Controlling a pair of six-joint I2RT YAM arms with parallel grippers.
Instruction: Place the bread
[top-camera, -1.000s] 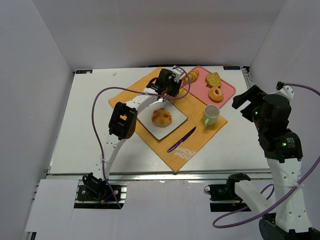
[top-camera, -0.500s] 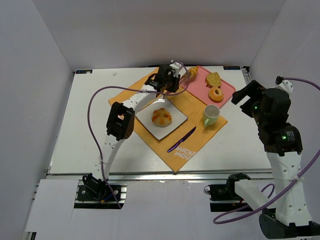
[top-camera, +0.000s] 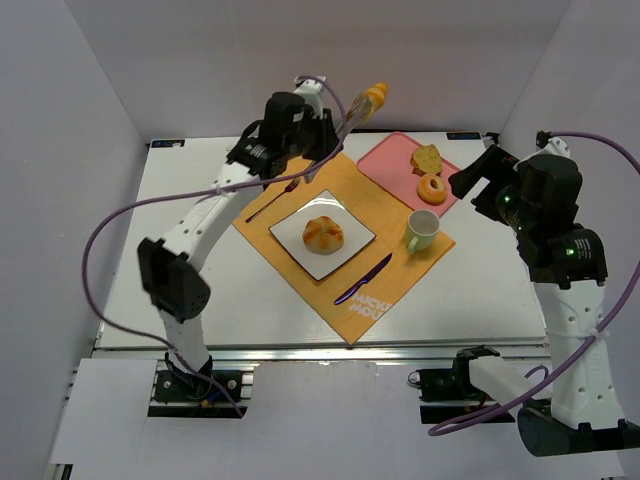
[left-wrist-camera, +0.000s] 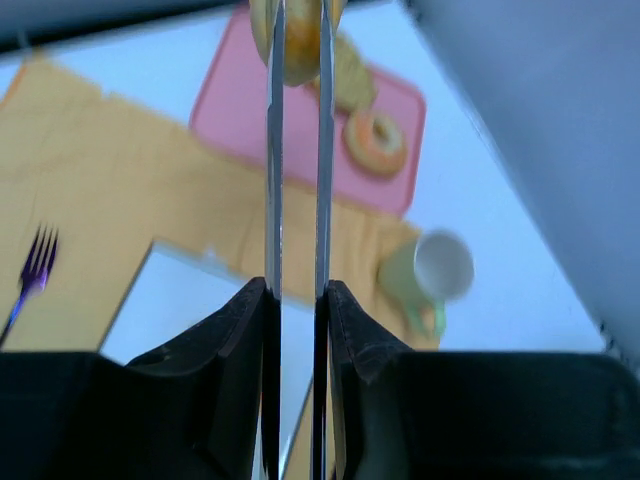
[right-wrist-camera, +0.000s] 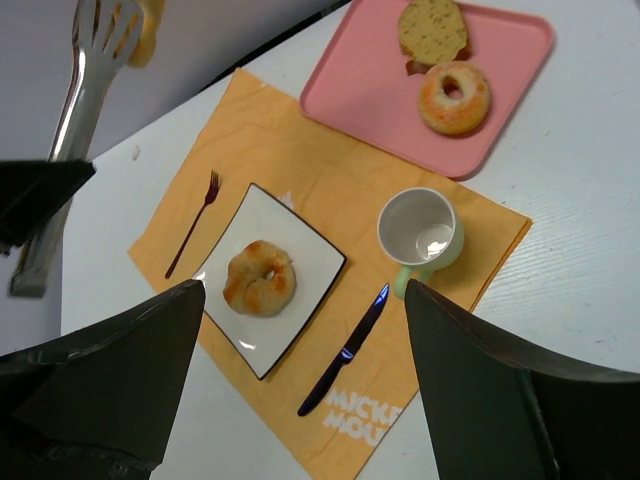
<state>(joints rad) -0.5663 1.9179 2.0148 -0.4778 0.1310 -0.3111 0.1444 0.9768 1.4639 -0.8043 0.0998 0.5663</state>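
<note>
My left gripper (top-camera: 316, 131) is shut on metal tongs (top-camera: 345, 117), which pinch a golden piece of bread (top-camera: 375, 97) held high above the far table edge. In the left wrist view the tong blades (left-wrist-camera: 297, 180) run up from my gripper (left-wrist-camera: 297, 290) to the bread (left-wrist-camera: 297, 40). A white square plate (top-camera: 352, 238) on the orange placemat (top-camera: 385, 210) holds a round bun (top-camera: 323, 233). My right gripper (top-camera: 478, 180) is open and empty, hovering at the right; its wrist view (right-wrist-camera: 302, 290) looks down on the plate (right-wrist-camera: 310, 262).
A pink tray (top-camera: 385, 165) at the back holds a bread slice (top-camera: 426, 158) and a donut (top-camera: 432, 187). A green mug (top-camera: 422, 229), a purple knife (top-camera: 363, 279) and a purple fork (top-camera: 272, 198) lie on the placemat.
The left arm has lifted off the pink tray and swung up and left, carrying the bread in the tongs. The right arm shifted slightly toward the tray.
</note>
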